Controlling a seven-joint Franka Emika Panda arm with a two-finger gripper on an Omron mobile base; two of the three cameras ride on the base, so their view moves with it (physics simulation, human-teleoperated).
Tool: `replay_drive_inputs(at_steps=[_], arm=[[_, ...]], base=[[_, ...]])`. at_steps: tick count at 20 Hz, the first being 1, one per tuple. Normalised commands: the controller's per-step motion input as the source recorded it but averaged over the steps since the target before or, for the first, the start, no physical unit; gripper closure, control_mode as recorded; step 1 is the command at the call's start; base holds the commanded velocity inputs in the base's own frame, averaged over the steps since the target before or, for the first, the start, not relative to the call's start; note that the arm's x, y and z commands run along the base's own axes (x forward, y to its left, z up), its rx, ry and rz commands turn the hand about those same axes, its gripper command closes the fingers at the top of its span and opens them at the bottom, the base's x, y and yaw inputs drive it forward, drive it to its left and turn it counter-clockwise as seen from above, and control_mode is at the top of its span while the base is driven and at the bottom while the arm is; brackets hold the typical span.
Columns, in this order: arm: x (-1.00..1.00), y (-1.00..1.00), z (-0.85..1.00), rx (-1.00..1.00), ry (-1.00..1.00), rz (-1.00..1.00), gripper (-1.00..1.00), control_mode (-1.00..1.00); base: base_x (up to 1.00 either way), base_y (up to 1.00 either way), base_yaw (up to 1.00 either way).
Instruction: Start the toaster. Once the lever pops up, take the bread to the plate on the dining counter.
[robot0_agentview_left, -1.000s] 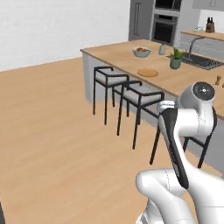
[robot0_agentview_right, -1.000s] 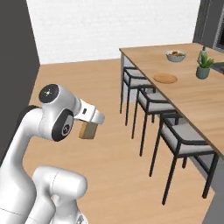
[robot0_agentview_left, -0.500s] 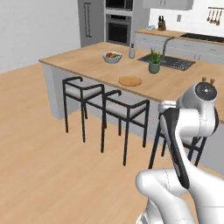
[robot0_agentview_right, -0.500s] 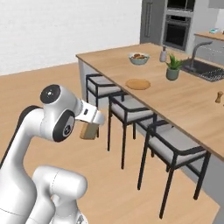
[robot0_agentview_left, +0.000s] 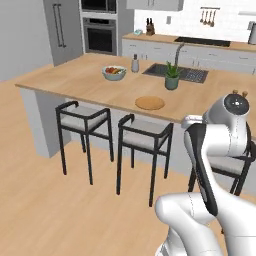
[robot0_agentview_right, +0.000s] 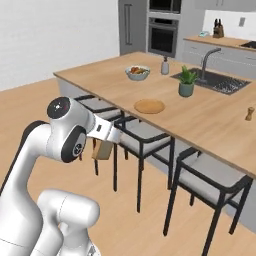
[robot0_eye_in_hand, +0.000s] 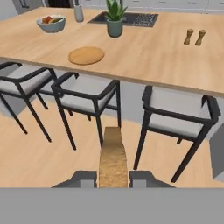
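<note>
Right now my end effector (robot0_eye_in_hand: 113, 177) is clamped on the bread (robot0_eye_in_hand: 112, 157) — tan crust edge toward me — above the wood floor (robot0_eye_in_hand: 39, 157). Beyond stand dark-framed stools (robot0_eye_in_hand: 89, 100), then the light-wood table (robot0_eye_in_hand: 148, 52) with the round tan plate (robot0_eye_in_hand: 86, 55), bare, near its front edge.

The dining counter (robot0_agentview_left: 95, 82) at centre frame is matt light wood, like the plate (robot0_agentview_left: 149, 103). The bread (robot0_eye_in_hand: 112, 158), at lower centre of the hand view, looks rough and grainy. The stools (robot0_agentview_left: 144, 140) have dark, smooth frames.
</note>
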Motion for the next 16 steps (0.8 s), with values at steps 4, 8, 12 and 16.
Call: replay_drive_inputs(at_steps=[4, 8, 12, 16], arm=[[0.0, 0.0, 0.0, 0.0, 0.0, 0.0, 1.0, 1.0], [0.0, 0.0, 0.0, 0.0, 0.0, 0.0, 1.0, 1.0], [0.0, 0.0, 0.0, 0.0, 0.0, 0.0, 1.0, 1.0], [0.0, 0.0, 0.0, 0.0, 0.0, 0.0, 1.0, 1.0]], base=[[1.0, 1.0, -0.42], [1.0, 1.0, -0.41], [1.0, 0.66, -0.32], [1.0, 0.35, -0.26]])
